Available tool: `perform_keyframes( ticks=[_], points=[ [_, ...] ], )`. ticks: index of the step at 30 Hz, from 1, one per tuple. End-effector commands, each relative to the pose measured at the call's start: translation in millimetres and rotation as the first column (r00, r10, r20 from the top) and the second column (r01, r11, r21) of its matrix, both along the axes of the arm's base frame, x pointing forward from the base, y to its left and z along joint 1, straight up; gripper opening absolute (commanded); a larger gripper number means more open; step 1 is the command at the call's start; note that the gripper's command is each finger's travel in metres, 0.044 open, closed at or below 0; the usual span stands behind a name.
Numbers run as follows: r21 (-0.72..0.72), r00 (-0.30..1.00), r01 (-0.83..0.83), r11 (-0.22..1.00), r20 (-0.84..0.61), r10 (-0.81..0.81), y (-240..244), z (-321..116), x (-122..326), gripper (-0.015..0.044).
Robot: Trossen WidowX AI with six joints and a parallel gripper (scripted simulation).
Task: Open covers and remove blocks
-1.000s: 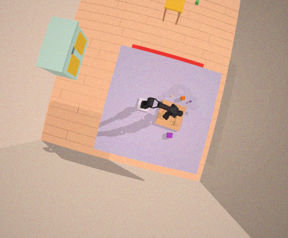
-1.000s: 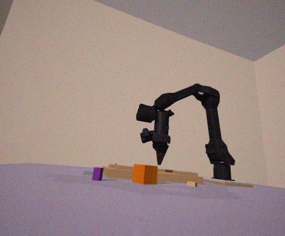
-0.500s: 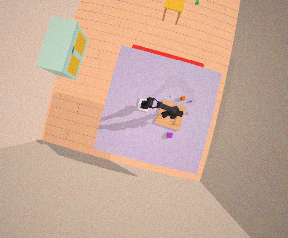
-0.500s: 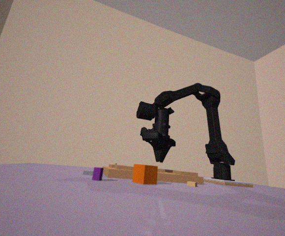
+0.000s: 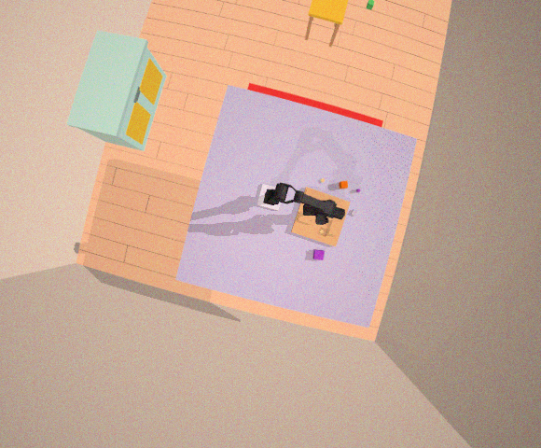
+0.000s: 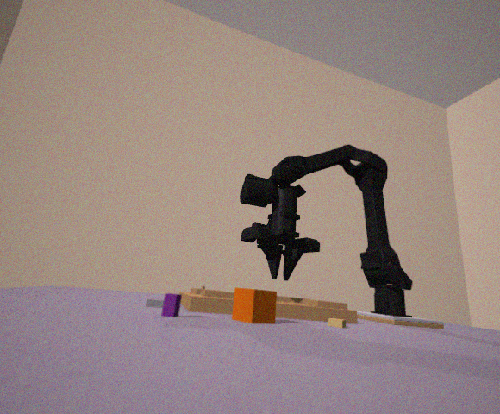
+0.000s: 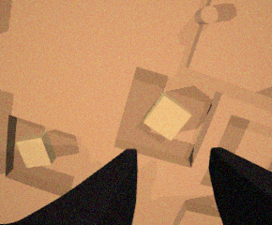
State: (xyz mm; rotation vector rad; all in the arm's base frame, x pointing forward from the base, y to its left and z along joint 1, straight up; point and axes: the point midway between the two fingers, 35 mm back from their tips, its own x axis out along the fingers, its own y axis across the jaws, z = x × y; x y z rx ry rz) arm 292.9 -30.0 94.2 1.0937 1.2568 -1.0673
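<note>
The wooden puzzle board [image 5: 307,232] [image 6: 209,304] [image 7: 80,47] lies on the lavender table top. In the wrist view a pale yellow block [image 7: 168,117] sits turned in an uncovered well near the middle, and a second pale block [image 7: 34,152] sits in an uncovered well at the left. A round knob [image 7: 209,14] stands at the top, beside a thin groove. Another pale block [image 5: 322,180] [image 6: 336,323] rests on the table beside the board. My gripper [image 6: 280,279] [image 7: 173,158] is partly open and empty, above the board and just short of the middle block in the wrist view. The arm hides part of the board.
An orange cube [image 5: 343,184] [image 6: 254,305] and a small purple piece [image 5: 357,190] [image 6: 170,304] stand close to the board. A grey piece [image 5: 351,212] [image 6: 153,303] lies by its far end. A larger purple cube [image 5: 318,254] stands on the opposite side from the orange cube.
</note>
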Motion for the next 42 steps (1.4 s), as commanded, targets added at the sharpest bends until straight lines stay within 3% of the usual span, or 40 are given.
perform_keyframes(
  ticks=[1,18,42],
  points=[
    [0.006,0.989,0.146,0.989,0.002,-0.146,0,4,0,0.0144],
    [0.020,0.812,0.583,0.812,-0.003,-0.583,1,15,0,0.0144],
    [0.020,0.802,0.597,0.802,-0.003,-0.597,1,-18,1,0.0144]
  ],
)
